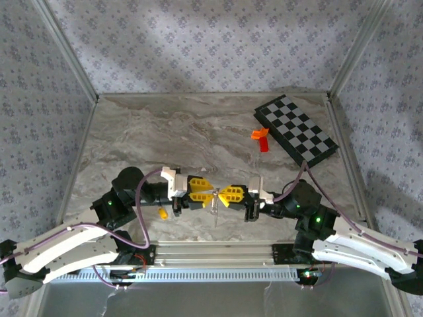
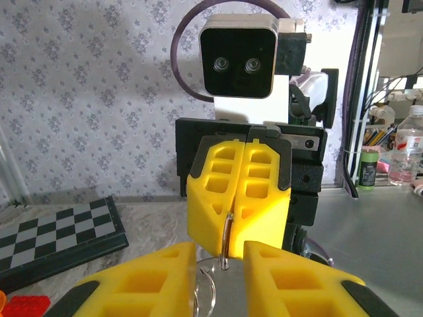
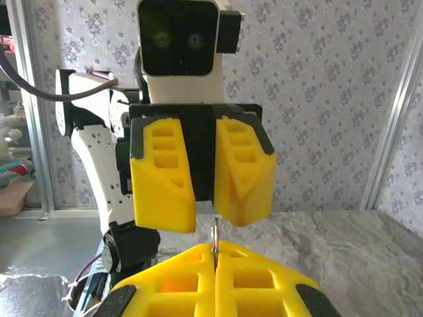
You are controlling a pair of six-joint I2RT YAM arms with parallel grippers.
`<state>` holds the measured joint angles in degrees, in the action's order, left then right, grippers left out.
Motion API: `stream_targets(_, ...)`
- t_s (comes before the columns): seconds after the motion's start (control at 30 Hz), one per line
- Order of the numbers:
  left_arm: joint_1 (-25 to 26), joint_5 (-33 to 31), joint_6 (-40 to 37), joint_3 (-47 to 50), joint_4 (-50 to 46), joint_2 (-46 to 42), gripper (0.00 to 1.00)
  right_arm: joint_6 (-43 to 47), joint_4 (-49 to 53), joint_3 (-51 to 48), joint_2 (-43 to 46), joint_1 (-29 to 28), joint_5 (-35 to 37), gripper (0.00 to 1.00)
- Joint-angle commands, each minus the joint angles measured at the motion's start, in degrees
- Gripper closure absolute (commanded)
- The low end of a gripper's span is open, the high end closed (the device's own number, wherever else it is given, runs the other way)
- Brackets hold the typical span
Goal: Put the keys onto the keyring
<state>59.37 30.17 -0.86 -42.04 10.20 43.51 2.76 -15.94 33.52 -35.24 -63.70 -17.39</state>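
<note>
Chessboard (image 1: 296, 129) far R of table (image 1: 165, 125) — orange/red blocks (image 1: 262, 138) just beside

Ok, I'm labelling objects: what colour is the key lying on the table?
Yellow head. The key shows best in the top external view.

- Top external view was lit evenly and softly from above. Pale mottled patches lay on the back wall (image 1: 198, 46), and a dimmer band crossed the right wall (image 1: 390, 178).
- The table (image 1: 165, 132) carried short, soft-edged shadows under the arms.
- Left wrist view: the near yellow fingers (image 2: 145, 281) at the bottom edge were slightly soft. The keyring (image 2: 226, 241) gave a thin bright glint against the yellow behind it.
- The right side of that view was brightest, and the bottle (image 2: 404, 148) looked washed out.
- Right wrist view was bright, with glare on the metal surface (image 3: 33, 290) at lower left.
</note>
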Motion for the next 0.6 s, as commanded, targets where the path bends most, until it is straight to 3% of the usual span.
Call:
stream_targets(0.0,0.30,2.16,0.68,-0.41,2.73,0.64,0.75,-1.18,-3.82,-0.39,0.09,0.42,-1.08,1.00)
stream_targets(0.3,0.30,2.61,0.65,-0.67,2.81,1.07,0.85,-1.45,-4.31,-0.56,-0.55,0.86,-1.60,1.00)
stream_targets(0.57,0.30,3.72,0.91,-0.54,3.75,1.88,0.87,-1.80,-5.06,-0.91,-0.70,1.12,-1.83,1.00)
